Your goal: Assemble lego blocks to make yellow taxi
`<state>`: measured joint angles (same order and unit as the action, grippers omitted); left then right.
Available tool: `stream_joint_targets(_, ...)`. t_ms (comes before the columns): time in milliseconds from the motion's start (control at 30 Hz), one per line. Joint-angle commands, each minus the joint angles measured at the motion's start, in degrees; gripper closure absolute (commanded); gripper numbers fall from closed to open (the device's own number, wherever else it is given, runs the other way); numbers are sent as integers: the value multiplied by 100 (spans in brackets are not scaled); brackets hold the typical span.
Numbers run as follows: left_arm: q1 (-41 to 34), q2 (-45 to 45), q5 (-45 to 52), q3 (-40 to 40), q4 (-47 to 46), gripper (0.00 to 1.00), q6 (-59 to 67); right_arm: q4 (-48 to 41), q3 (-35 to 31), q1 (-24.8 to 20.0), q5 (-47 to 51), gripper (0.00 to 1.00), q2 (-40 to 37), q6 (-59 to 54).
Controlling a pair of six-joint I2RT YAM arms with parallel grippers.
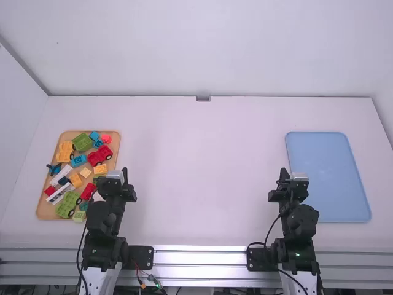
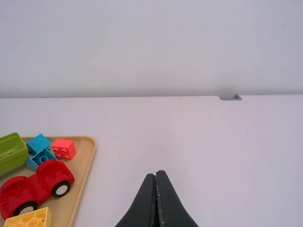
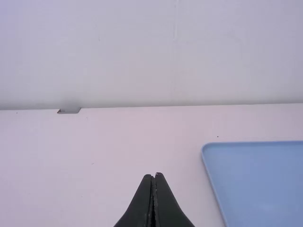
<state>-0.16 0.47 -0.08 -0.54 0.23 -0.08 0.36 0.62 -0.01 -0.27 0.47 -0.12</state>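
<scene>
The white surface [image 1: 202, 178] carries two trays, one toward each side. The larger, a blue tray [image 1: 328, 175], lies flat at the right. The wooden tray [image 1: 113, 165] lies at the left and holds the task's blocks, loose and mixed. Both arms stand at the near edge, the left one beside the wooden tray, the right one beside the blue tray. The left claw [image 1: 124, 170] is closed, its tips together with nothing between them. The right claw [image 1: 284, 171] is found in the same condition. Among the wooden tray's larger contents, a yellow car [image 1: 64, 152] sits near the far left corner, a green car [image 1: 69, 204] toward the near end, and a red car [image 2: 40, 185] by the right side, upright on dark wheels with pale hubs. A yellow block [image 2: 28, 219] rests just beside the red car, studs up. A second yellow block [image 1: 75, 179] lies near the middle. A small pinkish-red block [image 2: 63, 149] is noted at the far right corner.
</scene>
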Motion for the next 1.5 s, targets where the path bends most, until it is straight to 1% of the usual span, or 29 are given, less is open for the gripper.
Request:
stream_joint_targets(0,0,0,0,0,0,100,2,0,0,0,13,100,0,-15)
stream_joint_targets(167,-1,27,-2,-21,8,99,10,3,24,-1,1,99,30,-27)
stream_joint_targets(333,-7,170,-10,-148,-16,96,33,-34,172,-5,-43,95,206,-70)
stream_joint_targets(433,-11,288,-15,-256,-53,93,64,-82,313,-5,-74,93,364,-99)
stream_joint_targets(667,-18,726,-35,-647,-158,85,131,-303,904,-5,-191,85,1024,-183)
stream_joint_targets(933,-24,1417,-83,-1255,-277,71,267,-489,1814,-10,-381,71,2155,-58)
stream_joint_targets(1200,182,2300,-564,-1926,-206,56,381,-685,2766,15,-588,56,3284,-90)
stream_joint_targets(1300,479,2913,-578,-2374,-342,49,447,-794,3220,53,-687,49,3820,-280)
stream_joint_targets(1400,731,3409,-448,-2765,-500,44,500,-874,3534,76,-757,44,4198,-415)
stream_joint_targets(1467,1077,4027,-269,-3293,-759,39,554,-971,3883,152,-818,39,4612,-468)
